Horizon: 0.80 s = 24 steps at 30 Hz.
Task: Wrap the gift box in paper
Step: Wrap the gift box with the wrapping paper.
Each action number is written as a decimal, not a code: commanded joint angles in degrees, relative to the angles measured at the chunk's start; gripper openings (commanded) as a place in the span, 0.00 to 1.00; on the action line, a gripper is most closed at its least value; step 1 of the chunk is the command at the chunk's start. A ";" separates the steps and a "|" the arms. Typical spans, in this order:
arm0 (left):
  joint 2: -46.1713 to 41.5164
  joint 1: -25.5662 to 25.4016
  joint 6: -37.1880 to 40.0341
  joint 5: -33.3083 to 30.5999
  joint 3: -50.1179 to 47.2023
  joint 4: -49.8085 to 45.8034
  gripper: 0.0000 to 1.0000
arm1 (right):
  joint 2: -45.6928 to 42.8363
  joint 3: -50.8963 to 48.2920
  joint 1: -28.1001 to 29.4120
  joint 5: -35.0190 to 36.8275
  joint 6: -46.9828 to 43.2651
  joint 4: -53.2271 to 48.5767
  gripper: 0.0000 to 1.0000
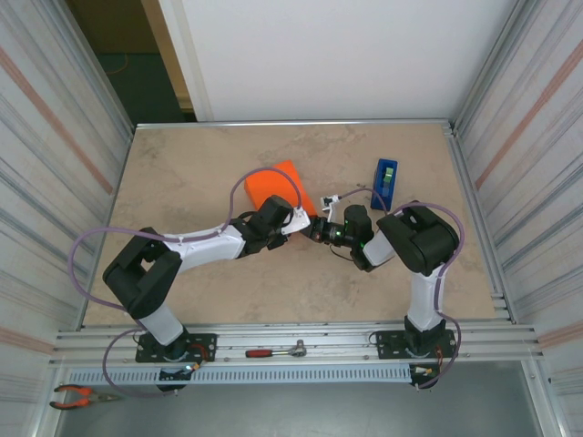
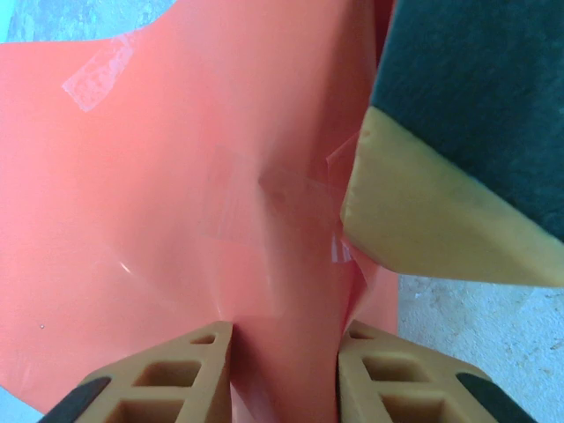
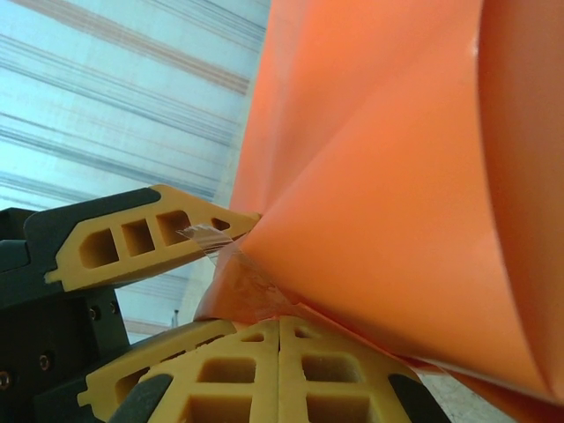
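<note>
Paper [image 1: 269,188] sits mid-table as a bright orange bundle, just beyond both wrists, with the blue tape dispenser [image 1: 384,182] well apart on the right. Gift box, by my reckoning, is inside that bundle, hidden by the wrap.

Left gripper [image 2: 284,335] is at the near end of it, fingers [image 2: 167,379] set narrow with a ridge of orange between them. Whether the pads actually bite, I cannot tell. Right gripper [image 3: 278,330] sits on the other side, its fingers pressed flat together. Its tips are right against the fold, where a scrap of clear tape [image 3: 204,233] clings to the left gripper's fingertip. A strip of tape [image 2: 97,70] is already down on the sheet in the left wrist view.

So this looks like the end flap being closed and stuck. To do it well, the left should hold the flap tight to the bundle so the crease comes out sharp. The right's closed tips can then act as a blunt thumb, rubbing the tape onto the paper and off that finger. Press toward the box, not across it, or the thin sheet may tear or the bundle slide.
</note>
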 commanded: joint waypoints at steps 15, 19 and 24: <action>3.57 -0.54 0.00 2.38 -1.56 -7.96 0.29 | -4.00 -4.98 -0.17 -0.14 0.36 1.13 0.00; 3.54 -0.54 -0.01 2.39 -1.55 -7.91 0.28 | -3.45 -4.15 0.60 -0.02 0.44 1.11 0.00; 3.58 -0.54 -0.04 2.30 -1.52 -7.99 0.28 | -1.95 -2.49 1.00 0.51 0.70 0.98 0.00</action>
